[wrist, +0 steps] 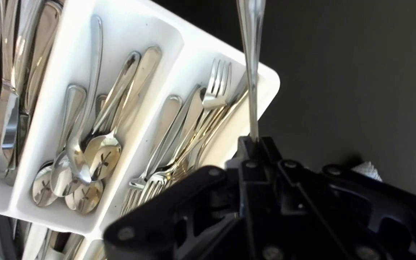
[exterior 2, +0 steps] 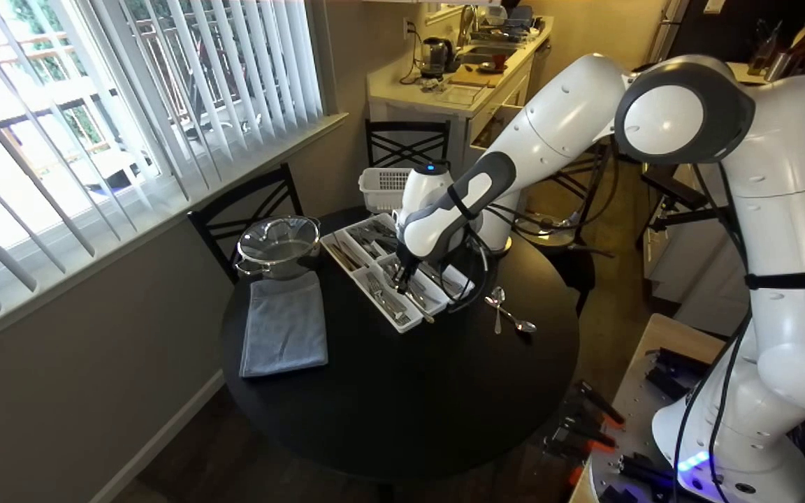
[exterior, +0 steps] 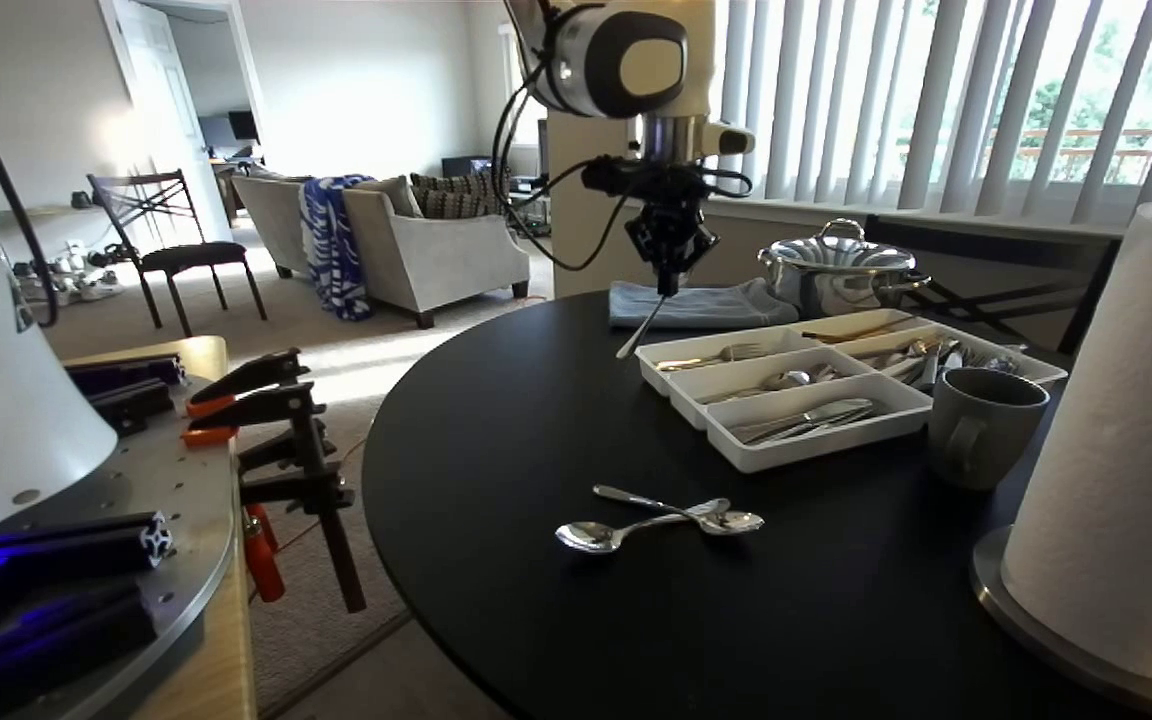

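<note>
My gripper (exterior: 669, 290) is shut on a silver utensil (exterior: 642, 330), held near the forks end of the white cutlery tray (exterior: 816, 447). In the wrist view the fingertips (wrist: 259, 141) pinch the utensil's slim metal shaft (wrist: 252, 54), which points away past the tray corner. What kind of utensil it is cannot be told. Below it in the tray (wrist: 211, 39) lie forks (wrist: 217, 85), then spoons (wrist: 103, 155), then knives (wrist: 9, 83), each in their own compartment. Two crossed spoons (exterior: 591, 537) lie on the black table (exterior: 496, 420), also seen in an exterior view (exterior 2: 525, 325).
A folded blue-grey cloth (exterior 2: 285, 325) and a lidded steel pot (exterior 2: 280, 248) stand beside the tray. A grey mug (exterior: 981, 420) and a paper towel roll (exterior: 1116, 450) stand at the tray's other side. A white basket (exterior 2: 383, 188) and chairs (exterior 2: 256, 202) are behind.
</note>
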`<state>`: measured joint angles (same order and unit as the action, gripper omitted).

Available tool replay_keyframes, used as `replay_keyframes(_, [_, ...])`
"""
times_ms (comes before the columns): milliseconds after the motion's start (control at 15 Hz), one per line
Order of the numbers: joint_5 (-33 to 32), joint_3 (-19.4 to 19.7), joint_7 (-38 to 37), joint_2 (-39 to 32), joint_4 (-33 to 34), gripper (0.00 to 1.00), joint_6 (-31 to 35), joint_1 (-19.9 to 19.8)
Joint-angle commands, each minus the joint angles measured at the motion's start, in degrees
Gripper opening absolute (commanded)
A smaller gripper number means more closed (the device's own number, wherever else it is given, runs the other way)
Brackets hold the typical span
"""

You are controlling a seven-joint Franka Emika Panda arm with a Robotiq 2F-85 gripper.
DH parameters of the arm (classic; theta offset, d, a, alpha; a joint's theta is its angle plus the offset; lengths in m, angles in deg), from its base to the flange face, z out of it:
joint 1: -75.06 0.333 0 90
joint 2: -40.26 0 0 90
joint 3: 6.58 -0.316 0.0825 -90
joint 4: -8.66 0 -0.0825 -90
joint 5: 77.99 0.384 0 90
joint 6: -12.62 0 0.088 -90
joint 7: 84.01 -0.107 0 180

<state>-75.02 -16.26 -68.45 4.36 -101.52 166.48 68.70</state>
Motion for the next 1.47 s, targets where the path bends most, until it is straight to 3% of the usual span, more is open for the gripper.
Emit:
replay_keyframes(0, [5.95, -0.29, -4.49, -4.52, 8.37, 0.02, -3.54, -0.90])
replay_keyframes(400, [12.18, 0.63, -13.50, -13.29, 19.13, 0.02, 0.53, 0.55])
replay_keyframes(800, [8.03, 4.37, -16.56, -18.59, 24.90, 0.02, 2.28, 5.22])
replay_keyframes(1400, [2.64, 11.34, -21.22, -18.92, 25.34, 0.02, 1.45, 10.87])
